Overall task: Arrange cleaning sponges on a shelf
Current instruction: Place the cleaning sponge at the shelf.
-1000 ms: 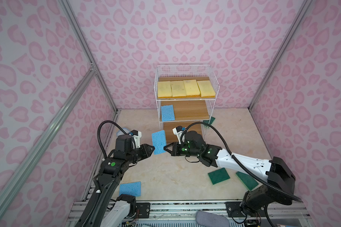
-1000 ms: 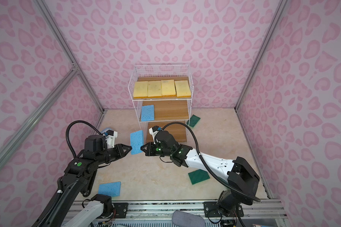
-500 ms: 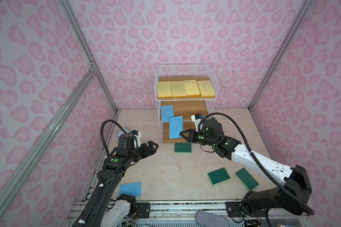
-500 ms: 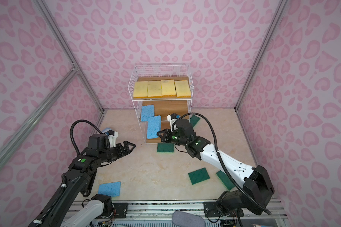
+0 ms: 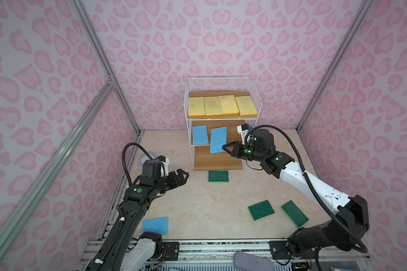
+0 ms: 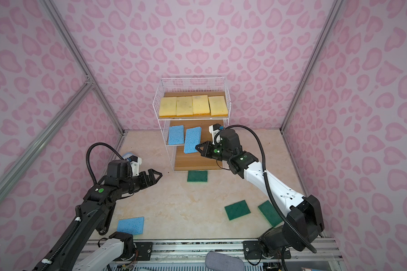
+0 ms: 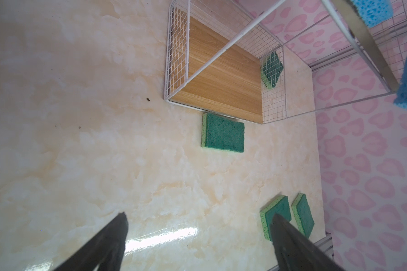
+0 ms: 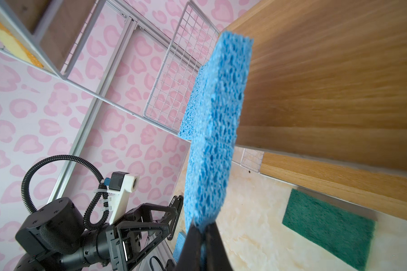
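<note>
The right gripper (image 5: 224,147) is pinched shut on the near short edge of a blue sponge (image 5: 218,140). Holding it by the end leaves the rest of the slab free to reach in over the middle board (image 5: 221,123) of the shelf (image 5: 219,82). The sponge hangs at a slant. Its far end is over the board, just beside a second blue sponge (image 5: 200,135) that lies flat at the board's left edge, and its near end juts past the front edge. Whether it touches the wood I cannot tell. I judge this to be the placing step: the four yellow sponges (image 5: 221,105) lined along the top board suggest one colour per tier.

The left gripper (image 5: 185,176) stands wide and empty above the bench (image 5: 197,206), left of the shelf front, which leaves the right arm room.

Left to shelve:
- a third blue sponge (image 5: 155,225) by the bench's front left corner
- a green sponge (image 5: 218,176) just before the shelf's foot
- a pair of green sponges (image 5: 261,209) toward the front right
- a fourth green sponge (image 7: 271,69) beyond the shelf's wire side

The bottom board (image 5: 217,160) is bare, presumably for the green ones.
</note>
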Robot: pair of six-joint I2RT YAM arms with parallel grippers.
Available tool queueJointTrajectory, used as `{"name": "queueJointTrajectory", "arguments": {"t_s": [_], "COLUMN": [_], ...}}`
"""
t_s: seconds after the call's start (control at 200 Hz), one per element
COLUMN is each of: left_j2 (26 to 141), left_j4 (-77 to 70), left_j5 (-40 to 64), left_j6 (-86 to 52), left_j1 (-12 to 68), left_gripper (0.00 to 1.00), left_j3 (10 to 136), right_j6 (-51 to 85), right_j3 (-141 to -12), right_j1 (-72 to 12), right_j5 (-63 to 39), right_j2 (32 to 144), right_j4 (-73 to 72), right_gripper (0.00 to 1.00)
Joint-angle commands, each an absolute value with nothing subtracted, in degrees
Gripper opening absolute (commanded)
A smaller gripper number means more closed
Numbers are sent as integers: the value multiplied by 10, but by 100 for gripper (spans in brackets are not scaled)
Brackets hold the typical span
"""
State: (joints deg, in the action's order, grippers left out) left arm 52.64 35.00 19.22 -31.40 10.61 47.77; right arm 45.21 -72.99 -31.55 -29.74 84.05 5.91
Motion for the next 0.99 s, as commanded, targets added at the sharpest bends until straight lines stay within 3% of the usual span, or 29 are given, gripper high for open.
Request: {"name": "queueJointTrajectory", "arguments": {"t_s": [0.0, 0.685, 0.77, 0.99], "left_j2": [526, 536, 537, 539], "left_j4": [345, 349, 349, 351], "left_j5": [187, 182, 183, 183], "left_j6": [-300, -288, -288, -286], "left_j1": [106, 106, 105, 106], "left_gripper": [96, 96, 96, 96], "left_j3": [478, 478, 478, 478], "right_j6": [447, 463, 466, 465], "right_j3": [-744, -812, -816, -814], "right_j1": [-309, -276, -275, -276], "right_j5": [-310, -345, -346, -336], "right_j2": [854, 953, 962, 960], "right_j4": [56, 30, 27, 30], "right_gripper": [7, 16, 24, 56]}}
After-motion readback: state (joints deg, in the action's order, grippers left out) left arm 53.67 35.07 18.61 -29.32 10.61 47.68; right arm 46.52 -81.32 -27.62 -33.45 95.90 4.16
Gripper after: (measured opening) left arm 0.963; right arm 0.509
